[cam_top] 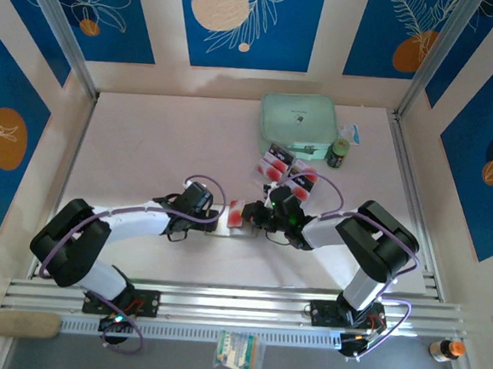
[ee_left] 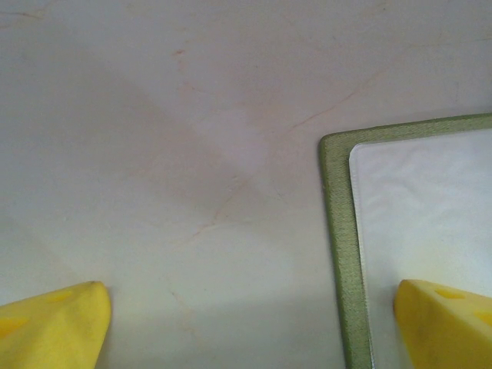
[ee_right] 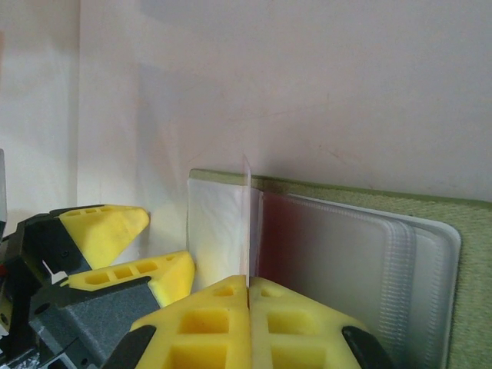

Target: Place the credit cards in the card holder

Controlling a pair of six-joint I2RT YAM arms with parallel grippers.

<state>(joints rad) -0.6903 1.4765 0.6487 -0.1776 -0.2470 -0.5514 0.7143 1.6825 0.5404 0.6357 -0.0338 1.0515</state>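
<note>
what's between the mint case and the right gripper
Loose credit cards, black and pale with red marks, lie between the mint case and the right gripper, seen in the top view.

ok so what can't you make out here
Held card face: right wrist, edge-on in right gripper.
Card holder past its corner: left wrist, cut off by frame edge.
Its pockets: top external, partly covered by right gripper.
Loose cards print: top external, too small.
</note>
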